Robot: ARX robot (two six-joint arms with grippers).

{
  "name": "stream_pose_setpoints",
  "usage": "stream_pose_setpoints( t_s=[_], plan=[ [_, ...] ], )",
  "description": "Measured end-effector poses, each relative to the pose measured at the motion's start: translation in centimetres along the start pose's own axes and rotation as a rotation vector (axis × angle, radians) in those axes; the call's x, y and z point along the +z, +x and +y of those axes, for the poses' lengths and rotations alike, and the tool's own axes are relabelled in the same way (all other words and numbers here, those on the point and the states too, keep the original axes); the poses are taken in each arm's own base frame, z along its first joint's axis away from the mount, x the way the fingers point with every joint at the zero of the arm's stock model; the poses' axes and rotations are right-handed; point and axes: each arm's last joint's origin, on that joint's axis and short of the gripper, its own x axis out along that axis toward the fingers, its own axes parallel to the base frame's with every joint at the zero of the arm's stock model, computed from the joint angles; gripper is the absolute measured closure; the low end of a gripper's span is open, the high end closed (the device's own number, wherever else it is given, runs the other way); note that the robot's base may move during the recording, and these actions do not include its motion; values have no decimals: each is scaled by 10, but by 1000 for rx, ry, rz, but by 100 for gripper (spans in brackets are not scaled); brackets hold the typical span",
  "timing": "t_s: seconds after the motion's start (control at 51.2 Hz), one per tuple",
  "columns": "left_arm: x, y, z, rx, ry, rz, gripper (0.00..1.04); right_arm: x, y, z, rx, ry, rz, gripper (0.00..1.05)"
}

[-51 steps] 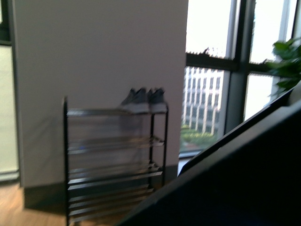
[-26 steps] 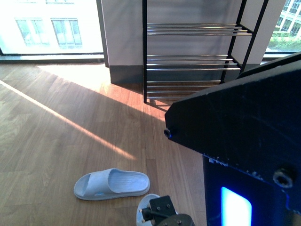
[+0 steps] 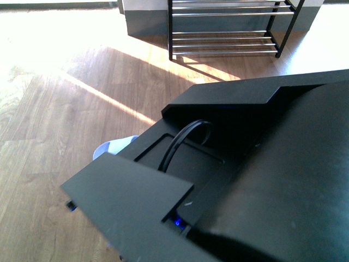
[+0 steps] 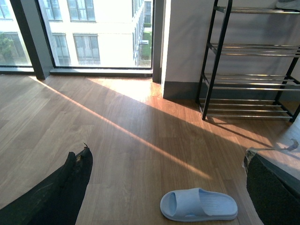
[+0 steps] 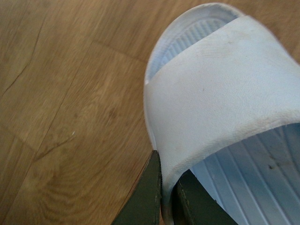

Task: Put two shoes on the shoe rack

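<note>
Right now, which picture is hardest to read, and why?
Front view: the robot's dark body fills most of it, and sun glare bleaches the floor. Left wrist view: sharp, long sun stripes. Right wrist view: close-up, mostly slide.

Wood floor [image 4: 117, 140], pale blue slide [image 4: 199, 205], shoe rack [image 4: 248, 70]

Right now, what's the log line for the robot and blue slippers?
right gripper: shut on slide edge | left gripper: open | other slide: on floor | shoe rack: by wall
</note>
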Motion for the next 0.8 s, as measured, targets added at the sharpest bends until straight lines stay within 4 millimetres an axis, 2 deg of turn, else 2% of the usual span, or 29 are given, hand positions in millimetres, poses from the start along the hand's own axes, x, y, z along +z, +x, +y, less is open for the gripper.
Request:
stream_pose_setpoints(
  t_s=[0.098, 0.156, 0.234, 0.312, 0.449, 0.527, 0.664, 0.703, 0.801],
  plan=[
    [0, 0, 0, 0, 0, 0, 9, 12, 5, -13, -20, 97, -43, 103],
    [0, 0, 0, 0, 0, 0, 9, 26, 7, -31, -51, 204, -93, 103],
    [0, 0, 0, 0, 0, 0, 9, 41, 8, -56, -102, 315, -148, 103],
    [0, 0, 0, 0, 0, 0, 9, 54, 5, -92, -190, 419, -201, 103],
    [0, 0, 0, 0, 0, 0, 9, 63, -8, -146, -311, 512, -251, 103],
    [0, 0, 0, 0, 0, 0, 9, 66, -19, -164, -340, 529, -273, 103],
    [0, 0, 0, 0, 0, 0, 9, 80, -60, -197, -373, 527, -351, 103],
    [0, 0, 0, 0, 0, 0, 9, 87, -79, -207, -383, 520, -388, 103],
    [0, 0, 0, 0, 0, 0, 9, 104, -144, -222, -425, 461, -489, 103]
  ],
)
